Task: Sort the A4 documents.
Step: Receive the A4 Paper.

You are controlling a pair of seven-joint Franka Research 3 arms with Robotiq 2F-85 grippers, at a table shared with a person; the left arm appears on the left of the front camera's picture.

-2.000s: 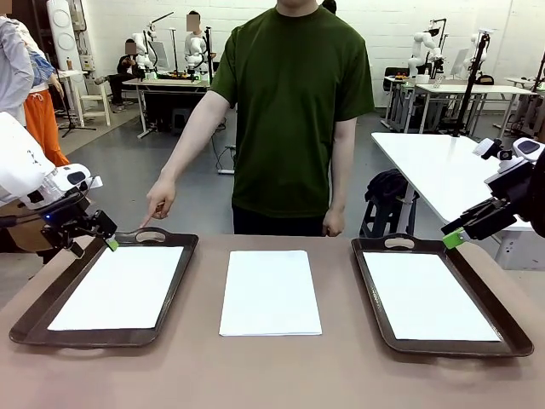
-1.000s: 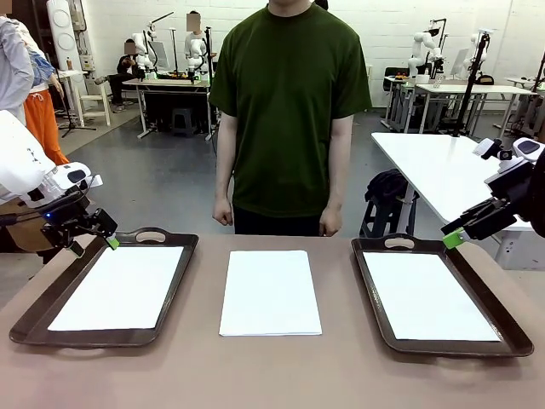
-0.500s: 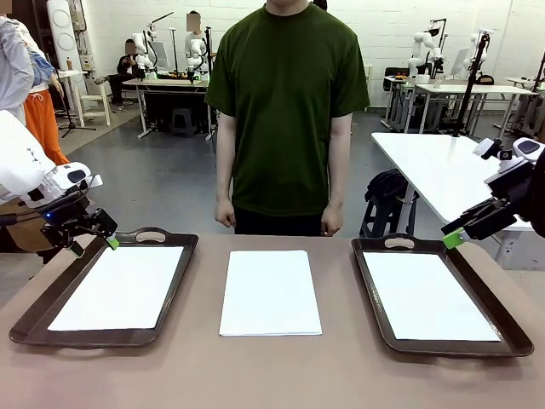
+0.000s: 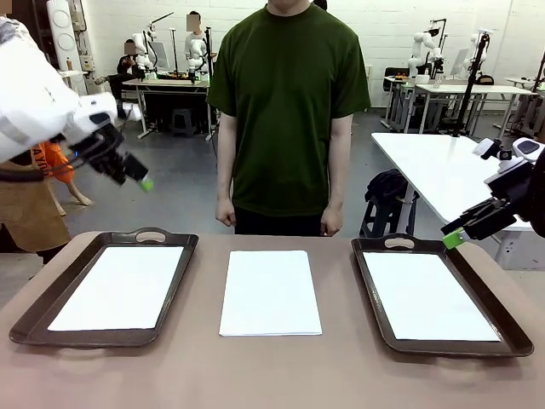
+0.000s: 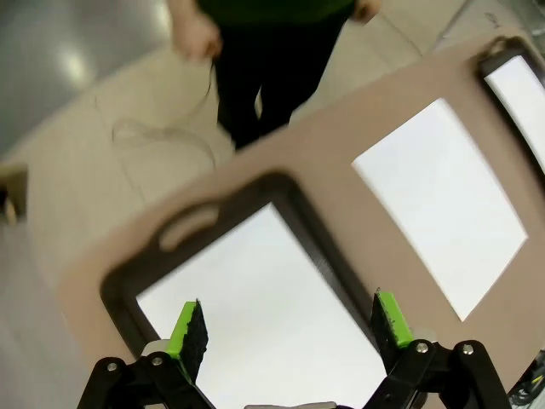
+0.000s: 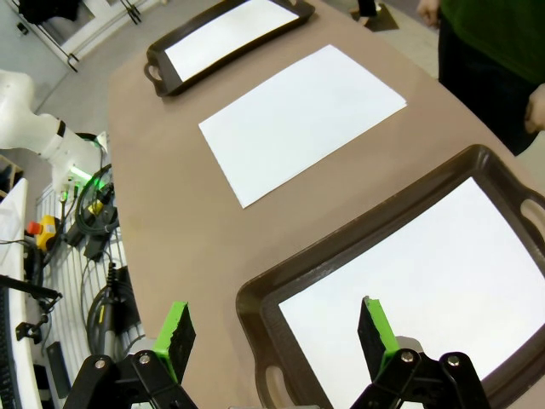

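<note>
My left gripper [image 5: 289,328] and right gripper [image 6: 277,336] hang wide open, empty; pinching the thin A4 documents [image 4: 271,292] may crumple them.

A neat pile of plain white A4 documents [image 4: 271,292] is laid flat between the pincers. A single sheet [image 4: 117,287] is seen below the left pincer [image 4: 140,178], and another sheet [image 4: 430,295] below the right pincer [image 4: 451,239].

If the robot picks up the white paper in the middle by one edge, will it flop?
Probably yes: the middle paper looks thin, so it should droop. It likely weighs little. It lies flush on the table, so pushed it may slide rather than lift.
</note>
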